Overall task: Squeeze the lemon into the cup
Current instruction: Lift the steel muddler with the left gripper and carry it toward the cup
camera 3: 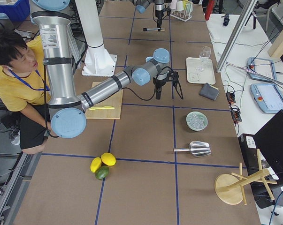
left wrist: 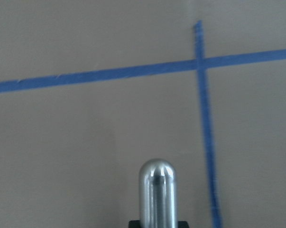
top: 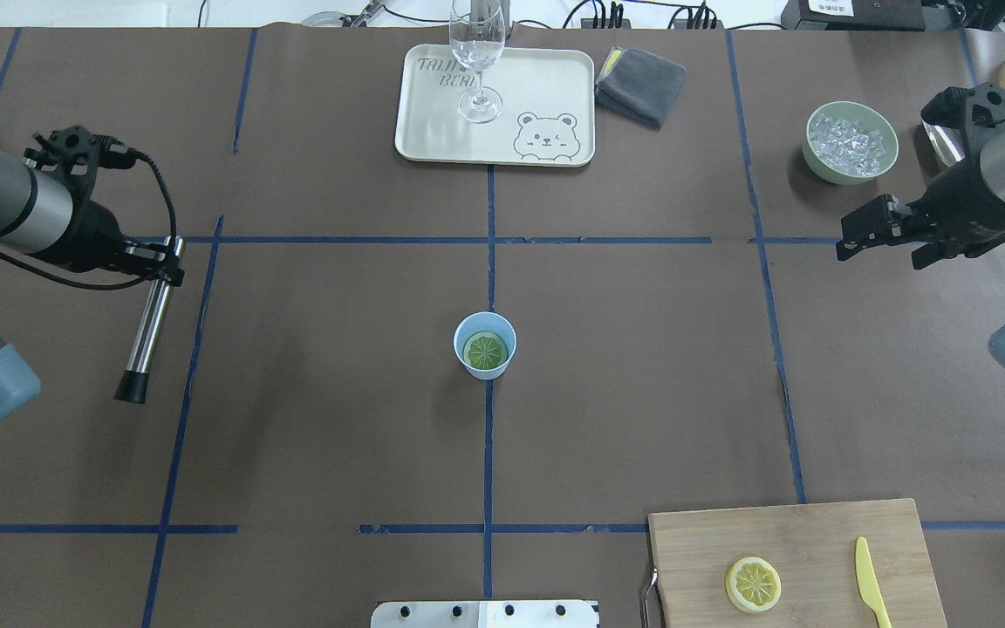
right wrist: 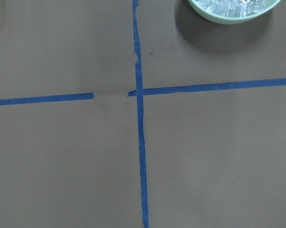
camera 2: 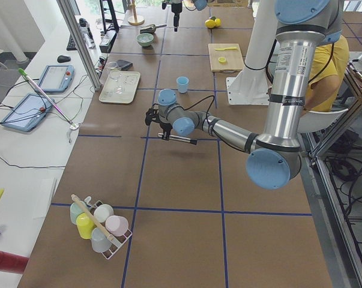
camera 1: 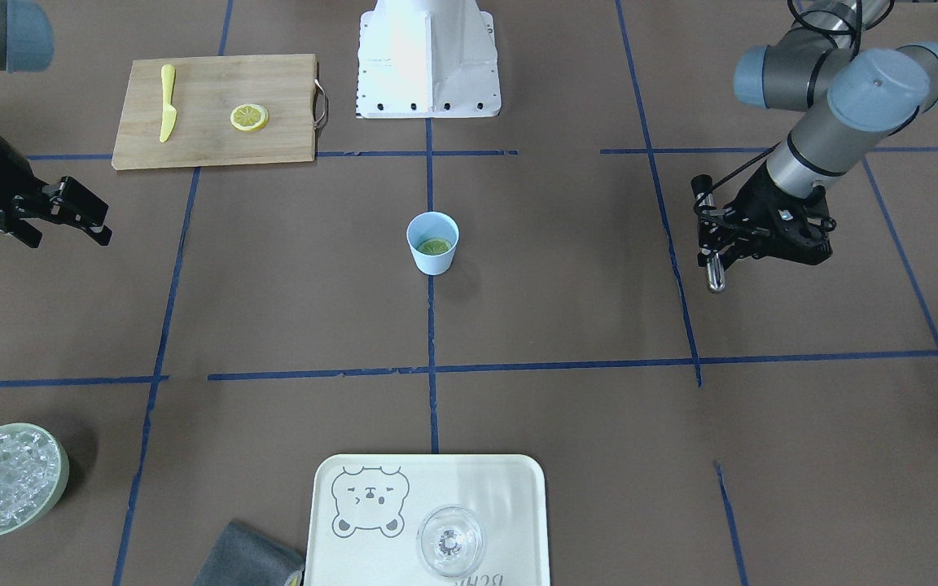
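The light-blue cup (camera 1: 432,242) stands upright at the table's middle, also in the overhead view (top: 485,345). A lime slice (top: 485,351) lies flat inside it (camera 1: 435,247). A lemon slice (camera 1: 249,118) lies on the cutting board (top: 753,583). My left gripper (top: 162,262) is shut on a metal rod (top: 149,318), far to the cup's left, but to its right in the front view (camera 1: 713,244). The rod's rounded end shows in the left wrist view (left wrist: 157,190). My right gripper (top: 876,249) is open and empty, far to the cup's right (camera 1: 105,228).
A wooden cutting board (top: 816,532) with a yellow plastic knife (top: 871,593) sits near my base on the right. A pale green bowl of ice (top: 851,142) is close behind the right gripper. A tray (top: 433,131) with a stemmed glass (top: 477,61) and a grey cloth (top: 640,83) are at the far edge.
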Controlling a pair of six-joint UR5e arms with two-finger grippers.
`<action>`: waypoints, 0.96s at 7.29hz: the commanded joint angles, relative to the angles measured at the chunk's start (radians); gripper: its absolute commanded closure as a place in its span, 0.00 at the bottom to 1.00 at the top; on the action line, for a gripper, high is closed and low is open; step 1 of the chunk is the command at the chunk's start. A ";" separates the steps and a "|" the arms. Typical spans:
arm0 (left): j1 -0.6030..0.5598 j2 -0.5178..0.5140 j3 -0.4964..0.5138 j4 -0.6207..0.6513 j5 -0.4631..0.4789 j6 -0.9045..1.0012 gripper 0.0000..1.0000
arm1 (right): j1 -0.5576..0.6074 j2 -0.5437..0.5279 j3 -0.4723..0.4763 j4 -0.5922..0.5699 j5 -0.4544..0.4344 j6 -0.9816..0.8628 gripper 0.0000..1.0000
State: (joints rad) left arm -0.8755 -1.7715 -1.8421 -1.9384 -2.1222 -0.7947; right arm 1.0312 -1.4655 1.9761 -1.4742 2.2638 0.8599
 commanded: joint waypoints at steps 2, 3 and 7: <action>0.101 -0.251 -0.092 0.117 0.113 0.008 1.00 | 0.027 -0.024 -0.003 0.000 0.000 -0.024 0.00; 0.124 -0.317 -0.115 0.116 0.190 0.009 1.00 | 0.032 -0.033 -0.003 0.000 -0.001 -0.028 0.00; 0.346 -0.387 -0.117 -0.238 0.772 0.011 1.00 | 0.041 -0.050 0.000 0.000 0.017 -0.027 0.00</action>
State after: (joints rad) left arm -0.5914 -2.1567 -1.9782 -2.0102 -1.5348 -0.7871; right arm 1.0721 -1.5120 1.9749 -1.4741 2.2716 0.8319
